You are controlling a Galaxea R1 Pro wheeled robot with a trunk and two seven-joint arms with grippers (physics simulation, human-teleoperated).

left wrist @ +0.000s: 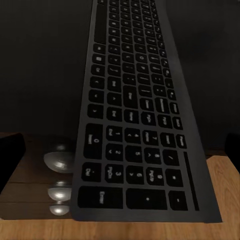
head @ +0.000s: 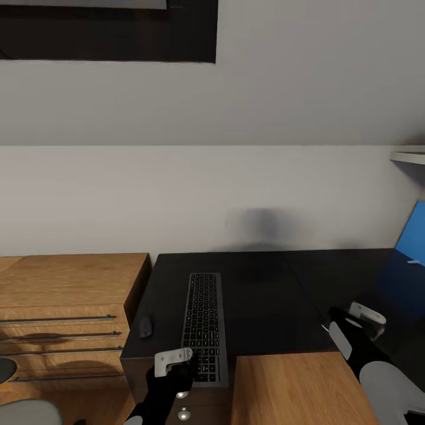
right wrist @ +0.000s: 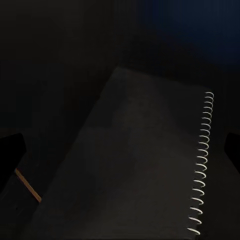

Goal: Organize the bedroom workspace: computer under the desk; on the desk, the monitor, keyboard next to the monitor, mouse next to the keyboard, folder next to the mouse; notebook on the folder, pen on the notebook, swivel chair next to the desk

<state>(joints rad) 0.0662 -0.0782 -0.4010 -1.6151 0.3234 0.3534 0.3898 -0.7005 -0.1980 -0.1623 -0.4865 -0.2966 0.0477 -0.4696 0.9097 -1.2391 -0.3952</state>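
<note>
The black desk (head: 260, 295) stands against the grey wall. The silver-grey keyboard (head: 203, 324) lies lengthwise on its left part, its near end poking past the front edge. A small black mouse (head: 145, 326) sits just to the keyboard's left. My left gripper (head: 188, 369) hovers at the keyboard's near end, open; in the left wrist view the keyboard (left wrist: 135, 125) runs away between the spread fingers (left wrist: 11, 155) without touching them. My right gripper (head: 337, 319) is open above the desk's right part, over the dark grey spiral-bound notebook (right wrist: 135, 165) lying flat.
An oak drawer unit (head: 65, 307) with bar handles adjoins the desk's left side. An oak surface (head: 289, 383) lies in front of the desk, with round metal knobs (left wrist: 60, 162) below the keyboard's end. A blue panel (head: 407, 248) rises at the right; a white shelf (head: 410, 156) is above it.
</note>
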